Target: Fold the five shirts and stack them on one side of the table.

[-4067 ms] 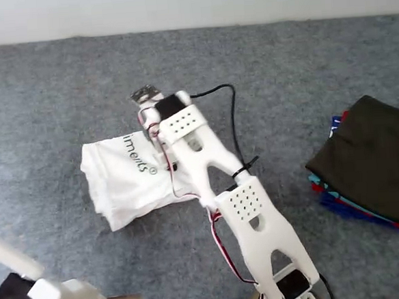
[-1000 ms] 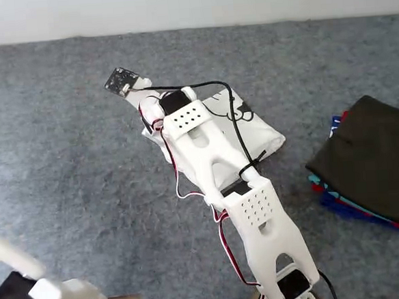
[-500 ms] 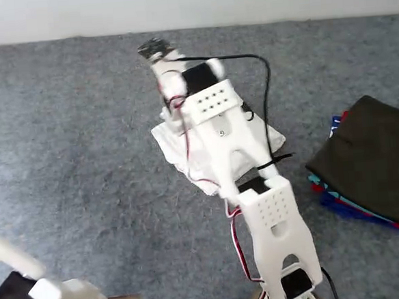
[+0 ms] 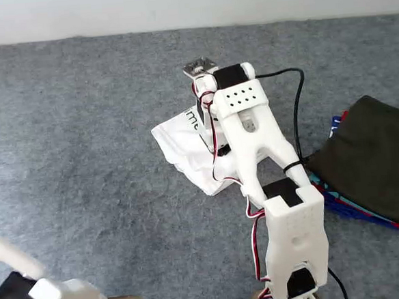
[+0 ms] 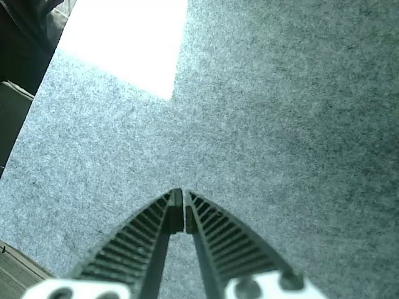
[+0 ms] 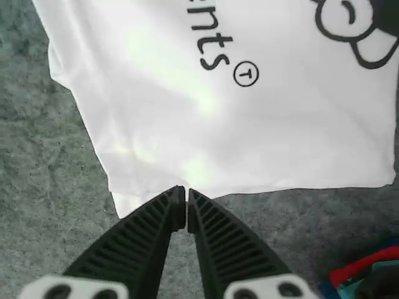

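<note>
Two arms share one grey worktop (image 4: 68,131). The left hand (image 5: 184,200), jaws closed on nothing, hangs over bare worktop. The right hand (image 6: 183,202), jaws also closed, has its tips at the edge of the single white shirt (image 4: 182,147), which lies folded mid-worktop. At the right edge sits one stack (image 4: 344,208): a dark shirt (image 4: 374,154) over teal, red and blue edges.
</note>
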### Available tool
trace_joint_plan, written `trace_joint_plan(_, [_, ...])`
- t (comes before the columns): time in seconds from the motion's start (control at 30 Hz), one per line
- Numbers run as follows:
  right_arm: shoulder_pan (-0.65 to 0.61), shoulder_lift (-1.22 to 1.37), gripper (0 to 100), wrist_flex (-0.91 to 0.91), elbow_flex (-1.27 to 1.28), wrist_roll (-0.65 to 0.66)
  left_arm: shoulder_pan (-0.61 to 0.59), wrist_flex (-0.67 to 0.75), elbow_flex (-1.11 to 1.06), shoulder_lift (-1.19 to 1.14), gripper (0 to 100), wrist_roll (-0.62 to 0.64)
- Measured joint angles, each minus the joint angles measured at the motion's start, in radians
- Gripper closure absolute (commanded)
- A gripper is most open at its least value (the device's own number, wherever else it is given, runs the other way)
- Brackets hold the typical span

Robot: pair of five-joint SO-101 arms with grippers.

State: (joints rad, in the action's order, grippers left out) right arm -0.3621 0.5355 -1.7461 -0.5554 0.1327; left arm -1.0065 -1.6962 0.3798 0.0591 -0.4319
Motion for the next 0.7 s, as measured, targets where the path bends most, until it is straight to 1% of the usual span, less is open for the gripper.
trace_joint_plan(0.13, [-0.003,0.092,98.4,0.012,0.011,-0.003,0.0,0.0,0.0,0.0,98,0.0])
trace_joint_plan(0.23, [-0.029,0.169,98.5,-0.009,0.014,-0.003,0.0,0.0,-0.034,0.002,98,0.0])
trace_joint_plan(0.43, [-0.075,0.169,99.0,-0.009,0.1,-0.003,0.0,0.0,-0.103,0.002,98,0.0])
trace_joint_plan(0.57, [-0.086,0.064,99.0,-0.009,0.169,-0.003,0.0,0.015,-0.104,0.002,98,0.0])
trace_joint_plan(0.7, [-0.084,-0.08,99.0,-0.005,0.175,-0.003,0.0,0.041,-0.104,0.002,98,0.0])
